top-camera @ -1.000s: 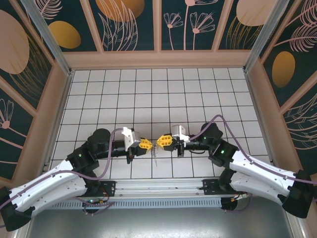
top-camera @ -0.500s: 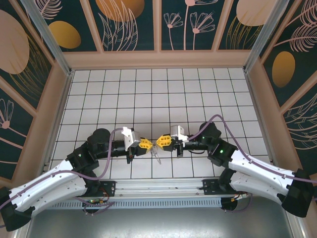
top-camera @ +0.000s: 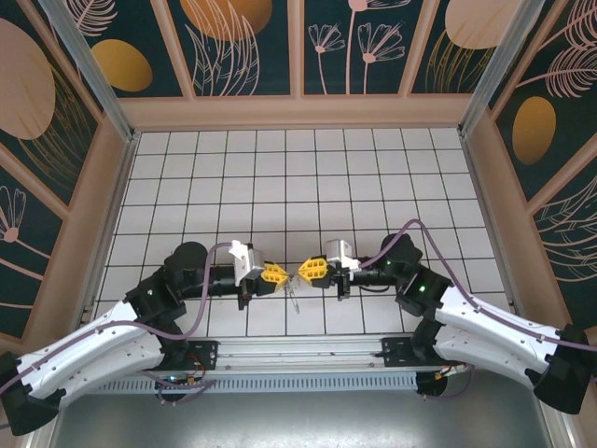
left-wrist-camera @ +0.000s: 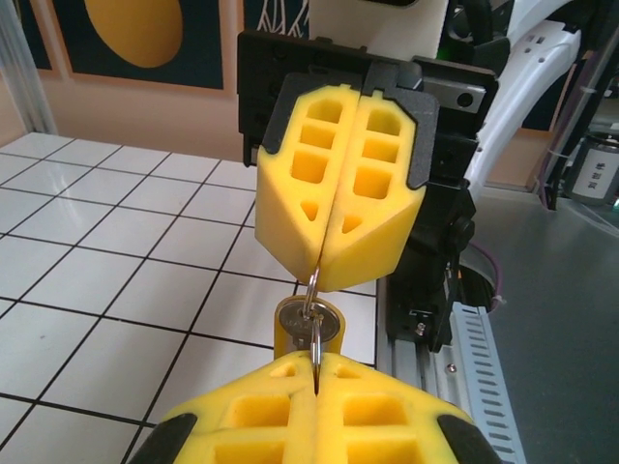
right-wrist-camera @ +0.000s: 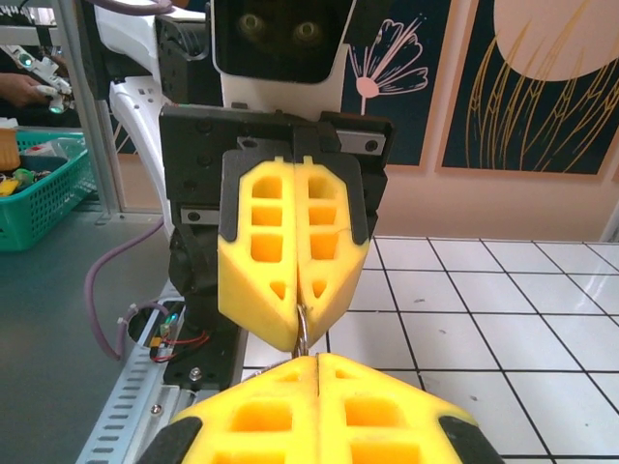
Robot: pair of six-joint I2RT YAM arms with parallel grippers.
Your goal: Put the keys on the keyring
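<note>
Desk: a white tiled desk (top-camera: 280, 168) with dark grid lines, walled by panels painted with flowers and leaves.
Left gripper: the left gripper (top-camera: 282, 275) is near the desk's near edge, about mid-width, and points toward the other arm.
Left fingers: its yellow foam fingers (left-wrist-camera: 261, 411) are pressed together and clamped on one end of the thin silvery metal keyring (left-wrist-camera: 313, 293).
Right gripper: the right gripper (top-camera: 302, 272) faces the left one tip to tip, just beside it and at about the same height.
Right fingers: its yellow foam fingers (left-wrist-camera: 372, 193) are also together, pinching the opposite end of the keyring. The seam between them runs straight down to the wire.
Keyring: it spans the narrow gap between the two pairs of fingertips, held off the desk. In the right wrist view only a short sliver of wire (right-wrist-camera: 303, 333) shows between the foam tips.
Key: a small silvery metal key with a round head edged in orange-yellow (left-wrist-camera: 293, 327) hangs on the keyring in that gap. From above, its thin blade (top-camera: 293, 299) dangles below the fingertips, over the tiles by the front rail.
</note>
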